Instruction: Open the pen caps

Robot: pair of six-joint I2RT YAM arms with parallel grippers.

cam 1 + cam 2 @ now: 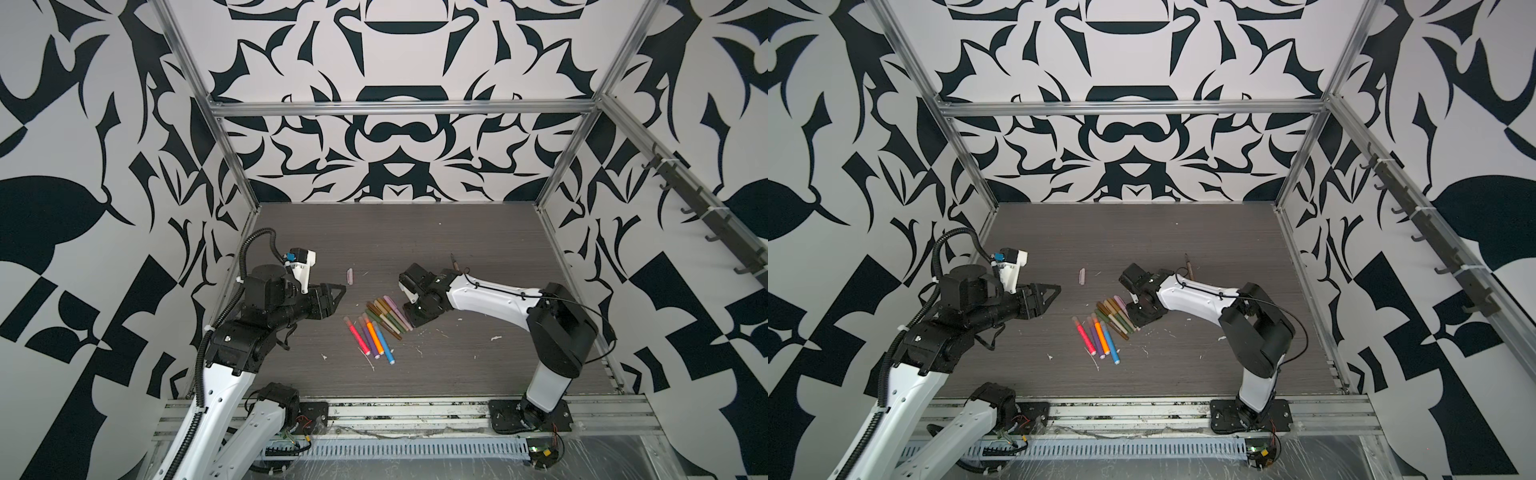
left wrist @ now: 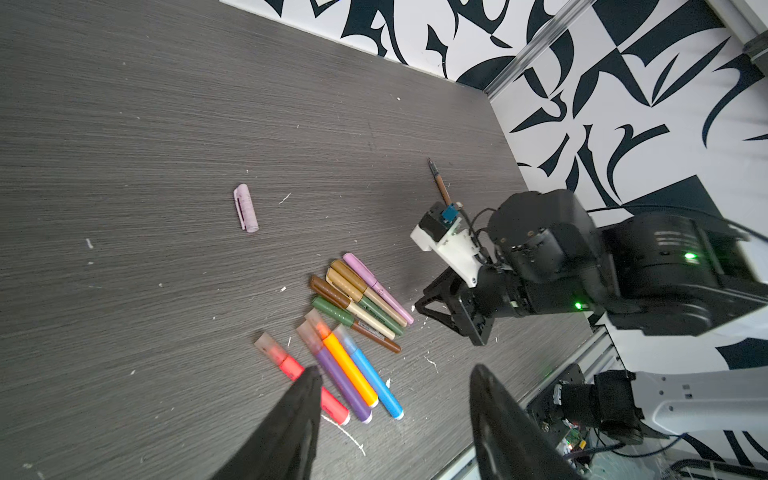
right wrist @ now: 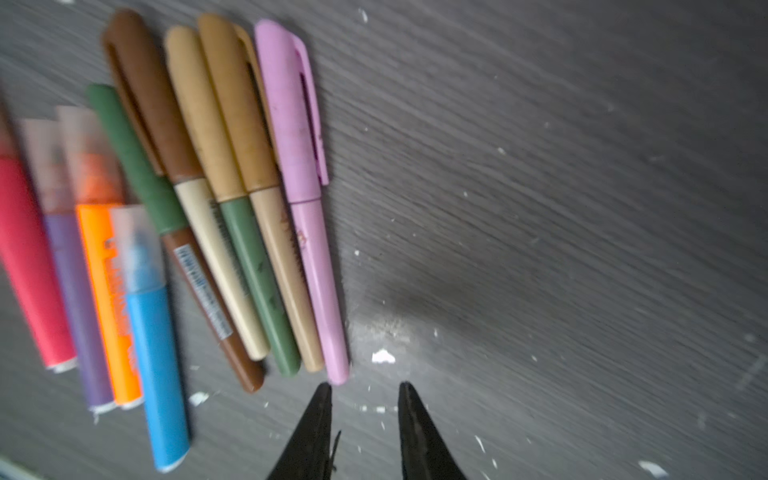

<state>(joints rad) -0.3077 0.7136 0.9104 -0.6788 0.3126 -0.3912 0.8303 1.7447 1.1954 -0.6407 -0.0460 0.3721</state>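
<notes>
Several capped pens lie side by side mid-table: thick bright markers [image 1: 372,338] with translucent pen caps [image 2: 270,345], and thin muted pens [image 1: 388,316] with olive, brown, tan and lilac caps [image 3: 232,104]. A loose lilac cap [image 1: 350,276] [image 2: 246,208] lies apart, farther back. An uncapped brown pen [image 2: 439,185] lies behind the right arm. My right gripper [image 3: 365,386] [image 1: 411,322] is low over the table, open by a narrow gap and empty, its tips just past the butt end of the lilac pen [image 3: 309,249]. My left gripper [image 2: 395,370] [image 1: 338,297] hangs open and empty left of the pens.
White flecks of debris [image 1: 496,338] are scattered over the dark wood-grain table [image 1: 415,232]. Patterned walls and aluminium frame posts [image 1: 552,195] close in the back and sides. A metal rail [image 1: 395,415] with the arm bases runs along the front edge.
</notes>
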